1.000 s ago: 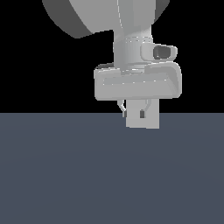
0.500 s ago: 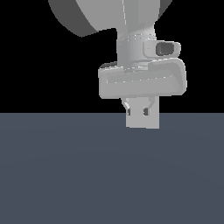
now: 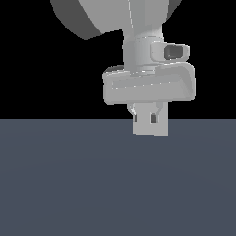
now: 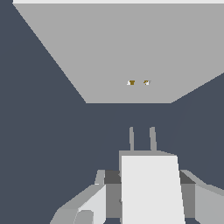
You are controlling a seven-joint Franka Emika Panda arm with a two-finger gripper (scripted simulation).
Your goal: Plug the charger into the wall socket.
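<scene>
dark slate-blue floor (image 3: 69,184) under a flat black backdrop, simulator render, nothing else but the socket panel seen against it in the exterior view. item one: pale grey two-finger gripper (image 3: 150,120) of the panda arm, hanging low near the floor line; its fingers (image 4: 94,203) sit pressed against either side of the load, pinching it. item two: small plain white-grey cube charger (image 4: 151,188), held between those fingers, with two thin grey prongs (image 4: 141,139) projecting forward off its front face. item three: large flat light-grey square panel wall socket (image 4: 127,52), upright ahead of the cube in the wrist view, bearing two tiny orange-brown holes (image 4: 138,82) side by side; seen in the exterior view behind the gripper's fingers. relation: prongs point toward the holes and look roughly lined up with them, sitting a shade to one side, yet stay well apart from the panel, with bare floor showing between. progress, as judged: pick-up done, cube carried and aimed; the approach, fine alignment and insertion are all left. change against the earlier exterior frames: the gripper body has shifted toward the exterior view's right and turned a little, its side-mounted camera housing (image 3: 175,51) now standing out further on that side; height above the floor looks much the same, and the grasp looks unaltered.
</scene>
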